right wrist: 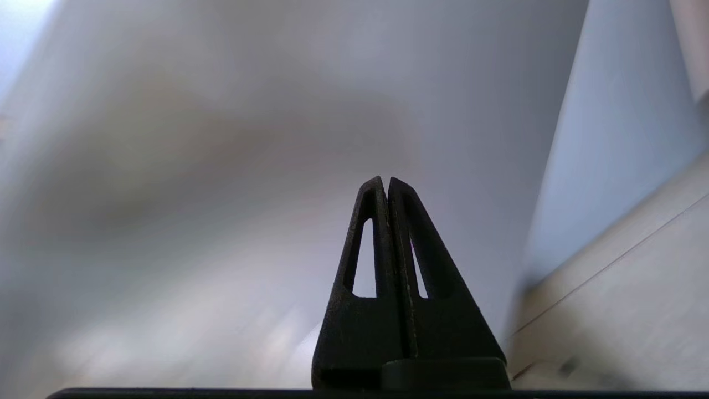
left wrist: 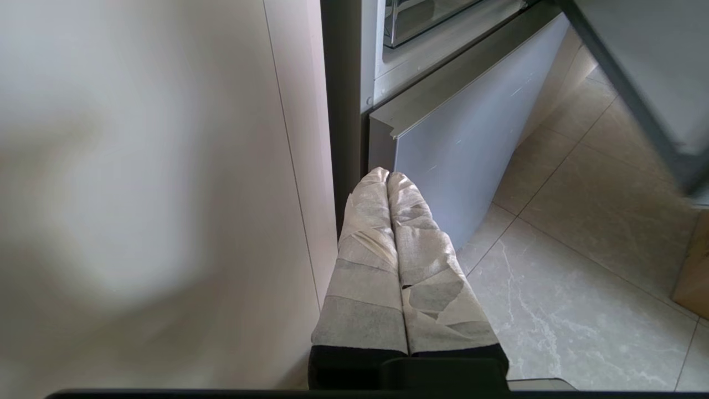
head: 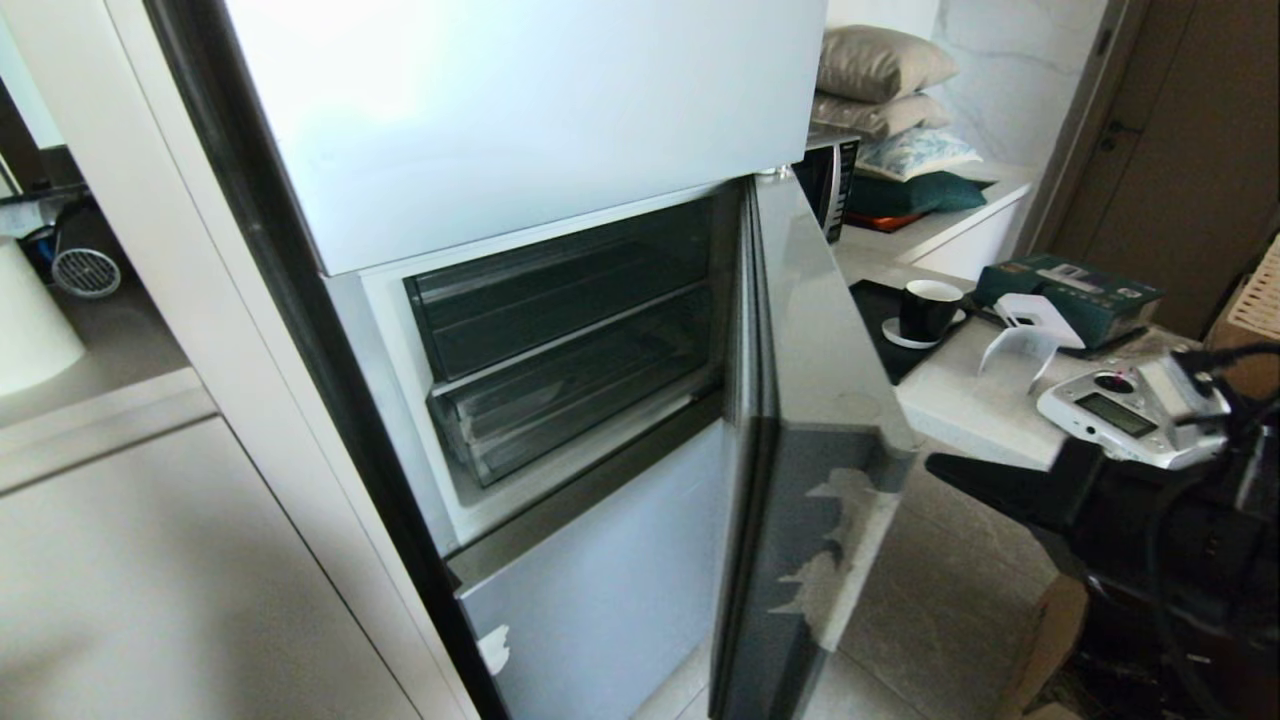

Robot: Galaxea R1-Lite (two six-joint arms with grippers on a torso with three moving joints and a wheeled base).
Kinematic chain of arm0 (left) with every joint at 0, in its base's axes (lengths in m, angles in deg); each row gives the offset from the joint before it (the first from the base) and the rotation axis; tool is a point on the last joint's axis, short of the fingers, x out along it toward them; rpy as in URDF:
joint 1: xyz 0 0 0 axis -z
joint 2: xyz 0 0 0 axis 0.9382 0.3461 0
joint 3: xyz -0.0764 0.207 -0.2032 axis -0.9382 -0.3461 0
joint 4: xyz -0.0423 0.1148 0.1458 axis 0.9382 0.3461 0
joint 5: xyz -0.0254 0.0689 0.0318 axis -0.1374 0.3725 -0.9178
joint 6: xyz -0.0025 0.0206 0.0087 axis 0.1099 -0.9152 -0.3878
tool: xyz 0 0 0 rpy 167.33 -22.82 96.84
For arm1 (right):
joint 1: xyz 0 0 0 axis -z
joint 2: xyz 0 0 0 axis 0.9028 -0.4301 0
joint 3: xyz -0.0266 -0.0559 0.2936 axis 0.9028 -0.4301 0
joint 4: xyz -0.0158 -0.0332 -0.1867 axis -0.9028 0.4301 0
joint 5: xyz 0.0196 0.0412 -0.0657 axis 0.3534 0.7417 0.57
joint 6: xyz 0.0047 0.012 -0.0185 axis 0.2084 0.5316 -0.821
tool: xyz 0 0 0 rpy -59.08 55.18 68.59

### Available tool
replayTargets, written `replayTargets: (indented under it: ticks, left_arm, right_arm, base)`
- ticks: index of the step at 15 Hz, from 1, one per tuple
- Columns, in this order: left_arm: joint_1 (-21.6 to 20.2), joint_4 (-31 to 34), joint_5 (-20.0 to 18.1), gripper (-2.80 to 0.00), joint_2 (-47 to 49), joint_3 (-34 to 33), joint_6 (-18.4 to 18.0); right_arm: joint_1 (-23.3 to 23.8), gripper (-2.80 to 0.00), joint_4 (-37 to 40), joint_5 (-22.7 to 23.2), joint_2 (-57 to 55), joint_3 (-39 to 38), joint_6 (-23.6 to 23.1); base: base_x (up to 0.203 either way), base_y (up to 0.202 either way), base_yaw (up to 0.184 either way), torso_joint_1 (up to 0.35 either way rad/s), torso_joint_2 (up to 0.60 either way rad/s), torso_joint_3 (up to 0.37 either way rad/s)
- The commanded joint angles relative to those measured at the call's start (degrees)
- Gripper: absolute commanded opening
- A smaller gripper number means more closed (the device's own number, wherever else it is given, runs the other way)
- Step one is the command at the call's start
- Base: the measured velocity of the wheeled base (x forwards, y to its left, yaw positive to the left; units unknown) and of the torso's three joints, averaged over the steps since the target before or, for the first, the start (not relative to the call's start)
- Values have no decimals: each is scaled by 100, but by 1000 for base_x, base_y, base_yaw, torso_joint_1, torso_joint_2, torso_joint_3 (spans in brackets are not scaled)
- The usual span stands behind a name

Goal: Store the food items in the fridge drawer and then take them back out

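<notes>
Left of the right gripper [head: 940, 468], past the open door [head: 820, 420], lies the fridge drawer [head: 575, 405]. Its jaws are pressed together, empty. The left gripper [left wrist: 388, 176] hangs parked, likewise closed.

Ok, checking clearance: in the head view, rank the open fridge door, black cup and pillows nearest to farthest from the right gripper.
1. Open fridge door, just left of the right gripper.
2. Black cup, on the counter beyond.
3. Pillows, stacked farthest back.
</notes>
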Motion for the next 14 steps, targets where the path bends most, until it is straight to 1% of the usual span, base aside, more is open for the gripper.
replayTargets:
  ticks: [1, 2, 4, 6, 8, 9, 10, 13, 14]
  left_arm:
    - [-1, 7, 2, -280, 0, -1, -5]
    - [-1, 7, 2, -280, 0, -1, 2]
    - [-1, 7, 2, -280, 0, -1, -7]
    - [-1, 7, 2, -280, 0, -1, 2]
    - [-1, 7, 2, -280, 0, -1, 0]
    - [-1, 7, 2, -280, 0, -1, -3]
    - [-1, 7, 2, -280, 0, -1, -6]
    - [-1, 7, 2, -280, 0, -1, -7]
    - [-1, 7, 2, -280, 0, -1, 2]
  right_arm:
    - [-254, -280, -249, -147, -1443, 591, -264]
    - [-444, -280, -425, -179, -1900, 996, -461]
    - [-847, -280, -647, 12, -2634, 1759, -949]
    - [-1115, -280, -730, 141, -3249, 2473, -1197]
    - [-1262, -280, -898, 184, -3787, 3034, -1274]
    - [-1303, -280, -1131, 194, -4167, 3333, -1291]
    - [-1331, -280, -1418, 204, -4571, 3745, -1298]
    - [-1408, -280, -2234, 237, -5762, 5296, -1252]
    - [-1444, -280, -2616, 242, -6060, 5656, -1235]
  base:
    - [0, 0, 0, 0, 0, 0]
    - [0, 0, 0, 0, 0, 0]
    - [0, 0, 0, 0, 0, 0]
    - [0, 0, 0, 0, 0, 0]
    - [0, 0, 0, 0, 0, 0]
    - [0, 0, 0, 0, 0, 0]
    - [0, 0, 0, 0, 0, 0]
    - [0, 0, 0, 0, 0, 0]
    - [0, 0, 0, 0, 0, 0]
